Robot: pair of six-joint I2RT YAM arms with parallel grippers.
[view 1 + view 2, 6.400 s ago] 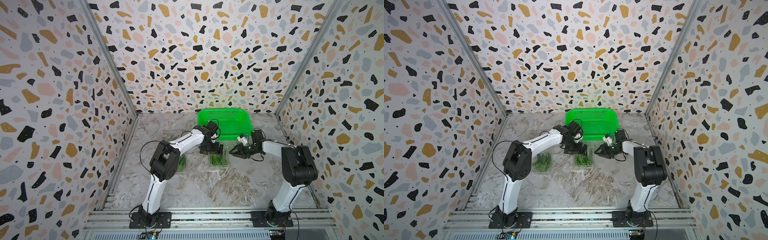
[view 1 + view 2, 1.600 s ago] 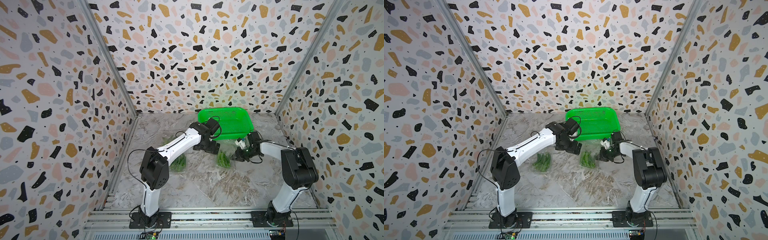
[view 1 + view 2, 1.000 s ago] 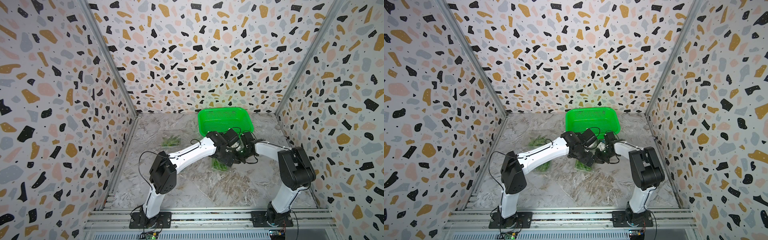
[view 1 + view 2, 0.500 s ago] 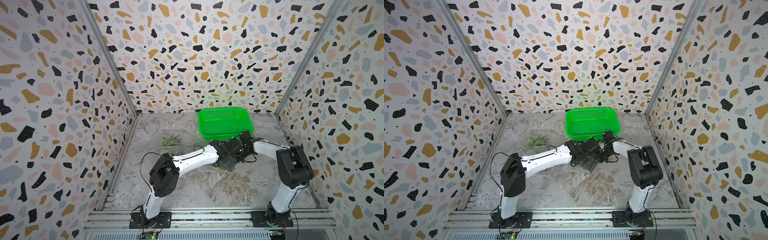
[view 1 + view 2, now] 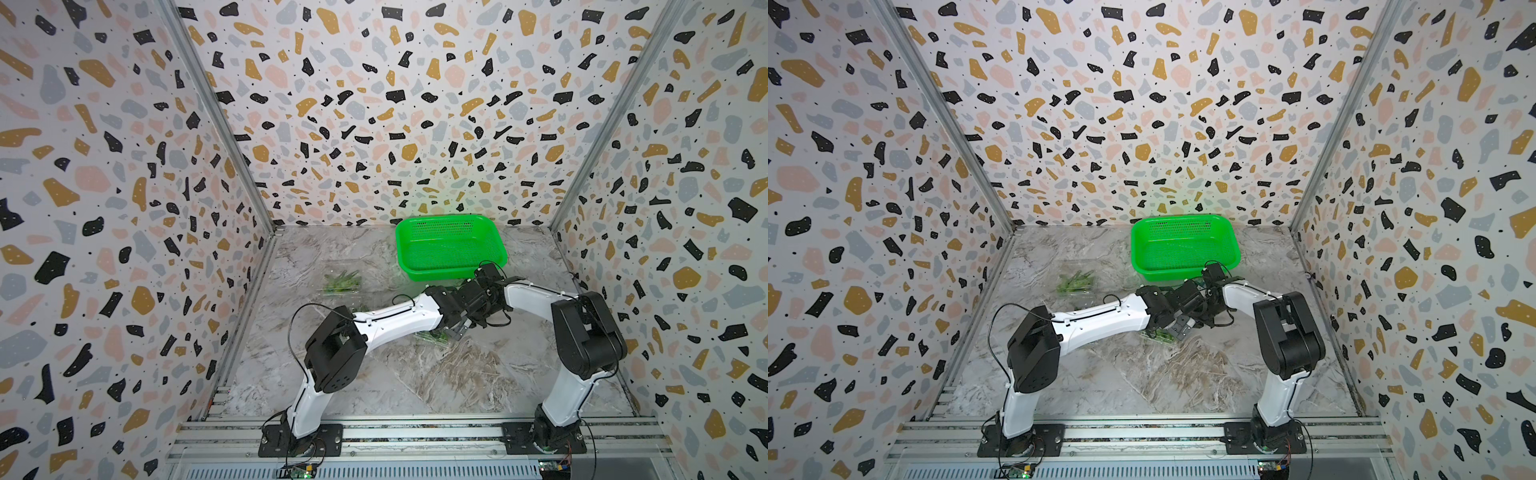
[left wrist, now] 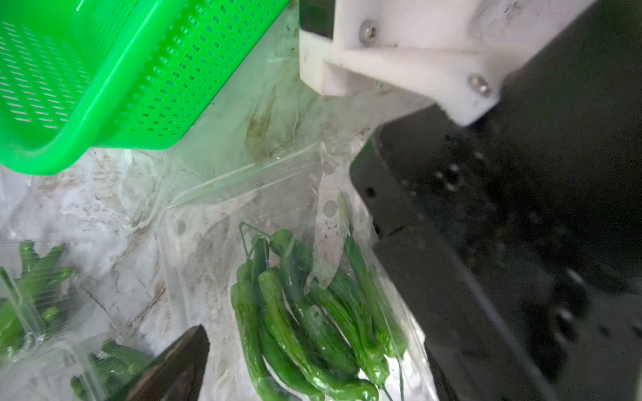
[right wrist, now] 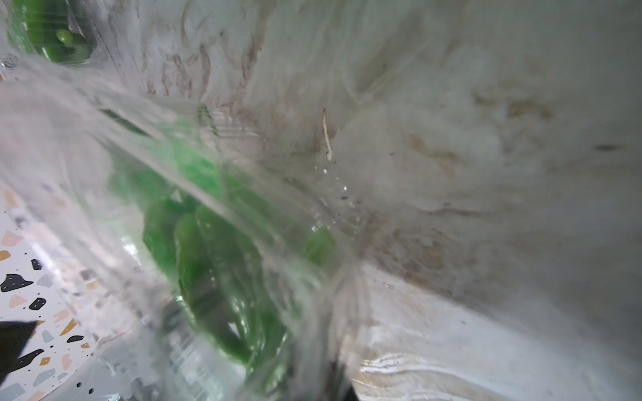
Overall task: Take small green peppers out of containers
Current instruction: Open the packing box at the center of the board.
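Your table (image 5: pixel 415 386) is a marbled grey-and-brown top. Read the clock from its middle, with the back wall at 12. The green basket (image 5: pixel 451 253) stands at 1 o'clock, close to that wall. Three clear containers (image 5: pixel 340 286) of peppers (image 5: pixel 343 279) lie on the top. One is at 10 o'clock, well apart from the basket. A second container (image 5: pixel 430 337) lies about dead centre, near the basket but not touching it. You can hardly see the third from above. In the left wrist view, two containers (image 6: pixel 69 361) lie close together beside the central one.
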